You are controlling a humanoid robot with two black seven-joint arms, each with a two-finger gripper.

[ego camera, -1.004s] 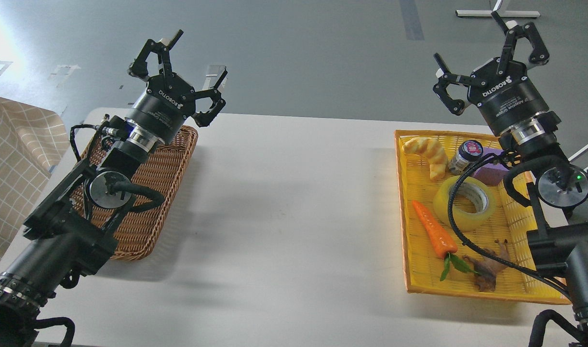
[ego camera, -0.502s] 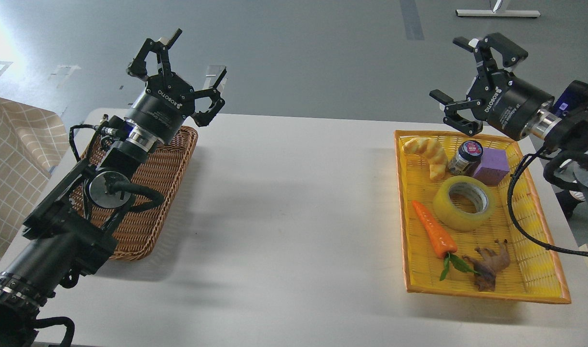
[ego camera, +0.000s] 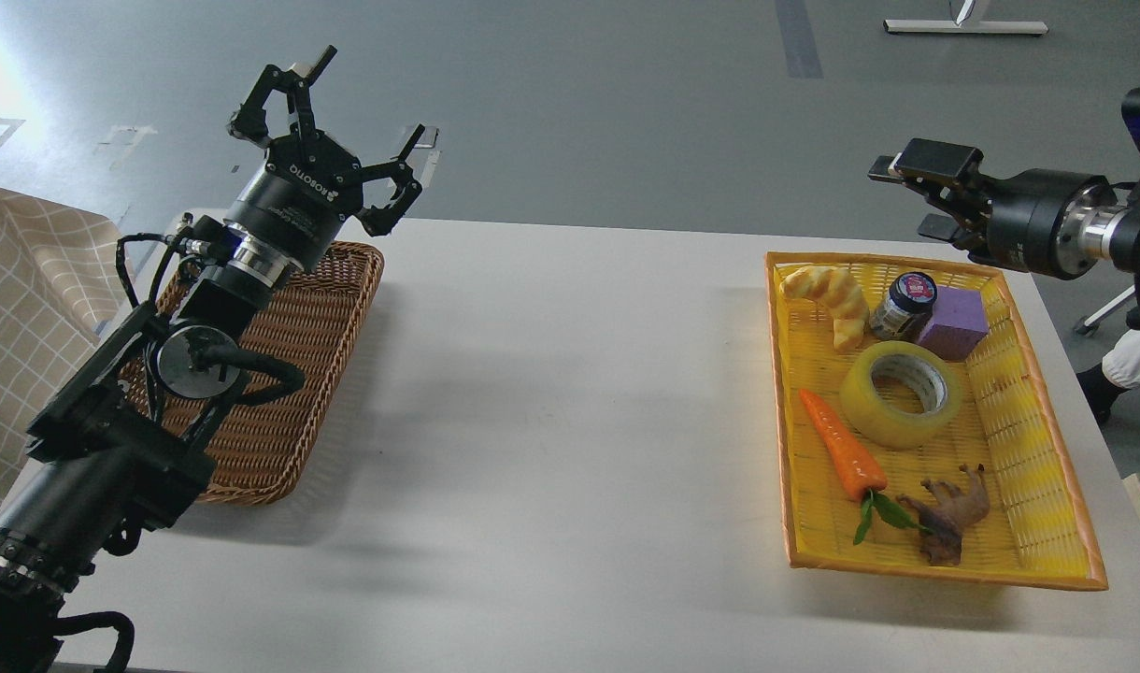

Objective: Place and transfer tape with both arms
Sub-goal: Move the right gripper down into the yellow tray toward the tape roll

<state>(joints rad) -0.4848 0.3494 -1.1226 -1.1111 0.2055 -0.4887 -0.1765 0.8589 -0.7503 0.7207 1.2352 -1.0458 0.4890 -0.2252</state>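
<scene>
Over on our right, the tape [ego camera: 901, 393] lies flat in the yellow tray [ego camera: 1056, 505], beside the carrot [ego camera: 841, 455] and just in front of the purple block [ego camera: 951, 322] and the small jar [ego camera: 904, 304]. Our right hand [ego camera: 911, 196] hangs above the tray's far edge, pointing sideways across the bench [ego camera: 551, 421]; its fingers are spread open. Our left hand [ego camera: 350, 117] hovers above the wicker basket [ego camera: 280, 393], fingers spread wide and holding nothing.

Yellow tape [ego camera: 901, 393], orange carrot [ego camera: 841, 457], purple block [ego camera: 951, 323].
</scene>
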